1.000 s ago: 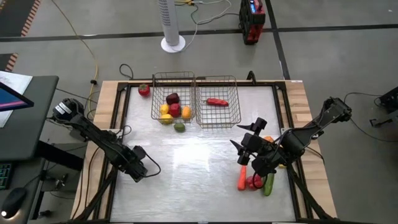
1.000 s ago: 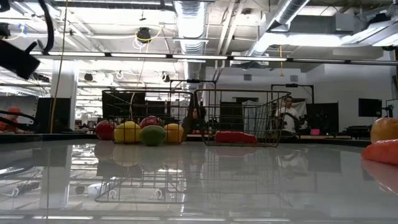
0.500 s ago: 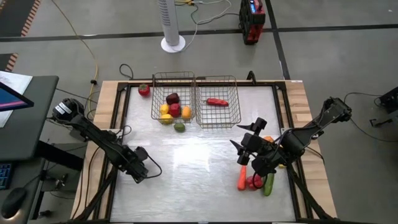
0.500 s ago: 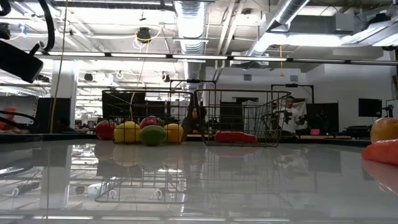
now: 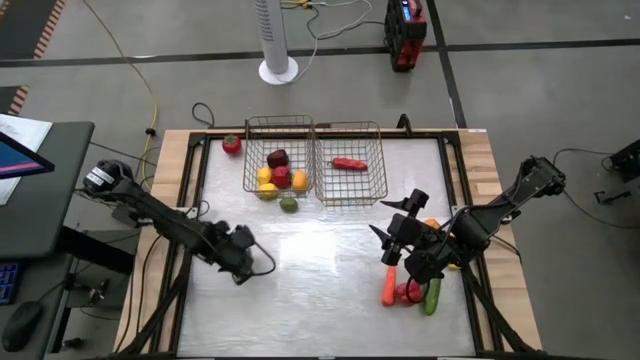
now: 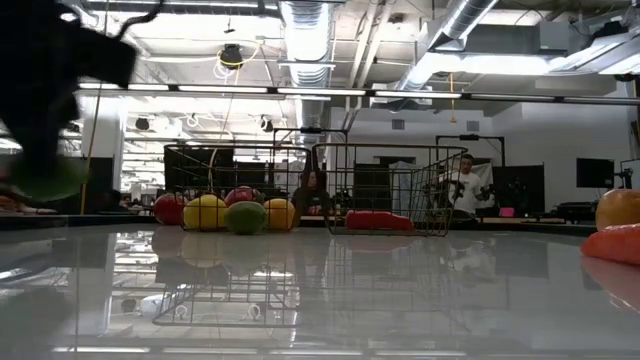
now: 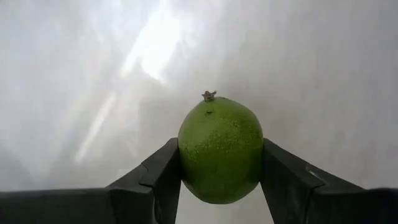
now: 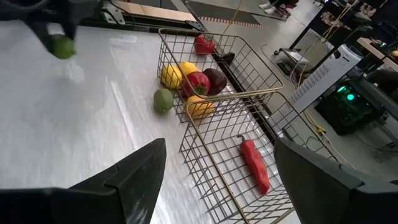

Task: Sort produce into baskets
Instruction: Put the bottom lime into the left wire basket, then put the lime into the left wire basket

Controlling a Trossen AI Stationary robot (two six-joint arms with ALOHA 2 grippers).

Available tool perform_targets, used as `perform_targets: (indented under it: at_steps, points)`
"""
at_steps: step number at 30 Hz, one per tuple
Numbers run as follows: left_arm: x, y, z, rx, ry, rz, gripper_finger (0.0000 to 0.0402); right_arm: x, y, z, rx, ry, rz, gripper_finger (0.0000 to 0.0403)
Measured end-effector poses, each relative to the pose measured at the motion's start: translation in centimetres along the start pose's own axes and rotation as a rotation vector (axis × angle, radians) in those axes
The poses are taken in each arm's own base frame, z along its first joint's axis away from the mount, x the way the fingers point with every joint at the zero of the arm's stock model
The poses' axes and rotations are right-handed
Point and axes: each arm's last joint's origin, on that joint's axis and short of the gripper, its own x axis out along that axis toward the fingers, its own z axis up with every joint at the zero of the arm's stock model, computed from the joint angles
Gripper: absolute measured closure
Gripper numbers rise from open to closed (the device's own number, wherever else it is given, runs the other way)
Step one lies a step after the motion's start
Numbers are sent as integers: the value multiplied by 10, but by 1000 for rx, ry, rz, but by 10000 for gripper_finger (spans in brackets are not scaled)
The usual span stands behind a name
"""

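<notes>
Over the bare left table, a round green lime (image 7: 220, 149) was pinched by its sides between the left gripper (image 7: 221, 171) fingers, so slipping out seemed possible before the far fruit-filled grey wire-mesh basket (image 5: 250, 150), while the right gripper (image 8: 217, 180) waited wide open and empty.

Grey concrete floor (image 5: 540, 100) surrounds the table; a white tower fan (image 5: 277, 40) stands behind it. Ceiling ducts (image 6: 308, 30) and strip lights run overhead.

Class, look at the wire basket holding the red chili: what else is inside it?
Only the red chili shows inside that basket; the rest of its mesh floor looks bare in the high and right wrist views. Nothing covers the basket, so little could be hidden.
</notes>
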Motion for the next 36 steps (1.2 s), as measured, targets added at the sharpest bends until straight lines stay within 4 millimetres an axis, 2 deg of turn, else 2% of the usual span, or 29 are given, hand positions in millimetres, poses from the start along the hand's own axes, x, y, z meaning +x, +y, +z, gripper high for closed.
perform_targets:
  at_steps: [4,9,14,18,23,28,33,36]
  points:
    - [-9,6,28,28,-165,72,233,0,0,0,0,0,0,79]
    - [-22,16,59,96,-404,267,233,0,0,0,-2,1,0,79]
    - [-33,17,81,223,-592,431,232,0,0,0,-8,2,-1,79]
    - [-36,21,94,223,-691,536,232,0,0,-1,-13,4,-2,79]
    - [-38,36,114,165,-725,612,218,0,0,-1,-13,5,-3,79]
    - [-36,53,131,126,-696,606,175,0,0,-1,-13,5,-3,79]
    - [-33,67,139,95,-648,574,126,0,0,-1,-18,5,-3,79]
    - [-32,67,139,131,-624,535,111,0,0,-1,-21,5,-3,79]
